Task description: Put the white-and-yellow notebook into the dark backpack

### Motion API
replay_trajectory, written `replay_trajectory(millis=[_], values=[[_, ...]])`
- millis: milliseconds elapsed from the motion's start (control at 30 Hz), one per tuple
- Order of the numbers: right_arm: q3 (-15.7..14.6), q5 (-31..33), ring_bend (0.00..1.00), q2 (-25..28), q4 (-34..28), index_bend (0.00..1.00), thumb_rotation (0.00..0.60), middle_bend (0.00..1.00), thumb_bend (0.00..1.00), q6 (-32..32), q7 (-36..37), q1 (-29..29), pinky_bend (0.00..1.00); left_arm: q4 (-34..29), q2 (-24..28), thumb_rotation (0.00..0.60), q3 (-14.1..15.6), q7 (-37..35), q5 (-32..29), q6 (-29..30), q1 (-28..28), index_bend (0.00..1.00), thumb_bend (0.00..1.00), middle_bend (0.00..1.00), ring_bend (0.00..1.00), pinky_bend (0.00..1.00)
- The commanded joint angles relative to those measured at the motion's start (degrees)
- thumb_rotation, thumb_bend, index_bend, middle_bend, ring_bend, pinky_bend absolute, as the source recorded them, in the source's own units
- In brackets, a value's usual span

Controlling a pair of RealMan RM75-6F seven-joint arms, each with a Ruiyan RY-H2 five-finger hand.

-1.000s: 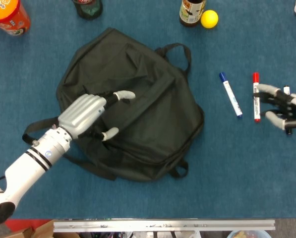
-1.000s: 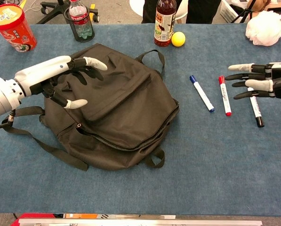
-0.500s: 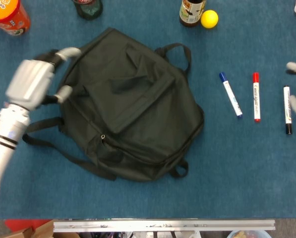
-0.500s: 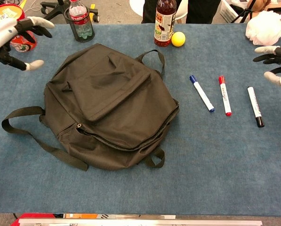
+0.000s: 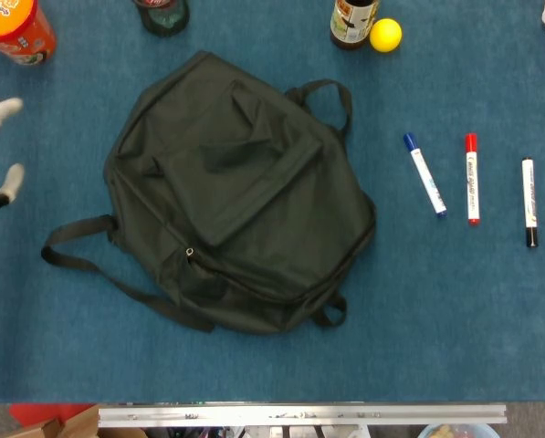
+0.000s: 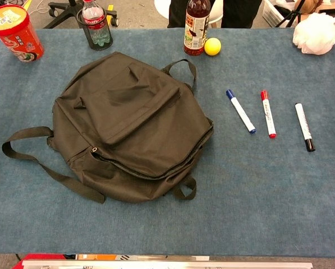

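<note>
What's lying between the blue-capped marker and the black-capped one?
The red-capped marker lies between the blue-capped marker and the black-capped marker, apart from both on the blue table. Both views show it.

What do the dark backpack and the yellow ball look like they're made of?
The dark backpack looks like matte woven synthetic fabric, perhaps nylon or polyester: it lies limp with soft creases, webbing straps and a zipper. The yellow ball looks smooth and slightly glossy, likely plastic or rubber; the views can't tell which.

Backpack [image 6: 131, 126] took up table's [image 6: 257, 190] left-centre; three markers [image 6: 266, 113] lay right of it; bottles [image 6: 196, 25], ball [image 6: 212, 46], canister [image 6: 14, 32] lined far edge. Near strip lay open.
</note>
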Motion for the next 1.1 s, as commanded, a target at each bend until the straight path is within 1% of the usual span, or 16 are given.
replay_trajectory(millis=[33, 133, 267, 467, 600, 767, 1100], values=[[-7.16, -6.77, 0.0, 0.63, 5.35, 0.14, 0.6, 0.19, 0.3, 10.24, 4.66, 0.97, 0.15, -0.05, 0.25, 0.6, 1.13, 1.65, 0.89, 2.69, 2.41, 0.23, 0.29, 0.26, 0.2, 0.28], [-10.02, -7.92, 0.0, 0.86, 7.13, 0.14, 0.6, 0.2, 0.25, 14.65, 4.78, 1.85, 0.15, -1.41, 0.64, 0.6, 1.81, 2.2, 1.58, 5.05, 4.55, 0.23, 0.29, 0.26, 0.2, 0.28], [-13.34, -7.4, 0.0, 1.67, 7.46, 0.14, 0.6, 0.2, 0.21, 18.72, 5.4, 2.64, 0.16, -2.69, 0.74, 0.6, 2.89, 3.47, 3.07, 8.4, 7.42, 0.24, 0.29, 0.26, 0.2, 0.28], [-17.18, -5.09, 0.0, 3.08, 6.82, 0.14, 0.6, 0.2, 0.19, 21.88, 5.46, 3.65, 0.16, -4.49, 1.27, 0.6, 4.16, 4.34, 4.77, 12.34, 11.22, 0.25, 0.29, 0.26, 0.2, 0.28], [-18.8, -2.96, 0.0, 3.84, 6.33, 0.14, 0.6, 0.2, 0.19, 23.34, 5.13, 4.36, 0.16, -4.93, 1.45, 0.6, 4.44, 3.87, 5.91, 14.11, 12.91, 0.25, 0.29, 0.26, 0.2, 0.28], [-20.6, -0.53, 0.0, 4.67, 5.59, 0.14, 0.6, 0.2, 0.2, 24.8, 4.91, 5.45, 0.16, -4.97, 1.83, 0.6, 3.84, 4.09, 6.58, 14.43, 13.55, 0.25, 0.29, 0.26, 0.2, 0.28], [-24.12, 3.74, 0.0, 6.65, 3.55, 0.14, 0.6, 0.2, 0.2, 25.2, 3.43, 7.38, 0.16, -4.25, 1.63, 0.6, 3.07, 6.86, 6.59, 12.04, 13.44, 0.25, 0.29, 0.26, 0.2, 0.28]])
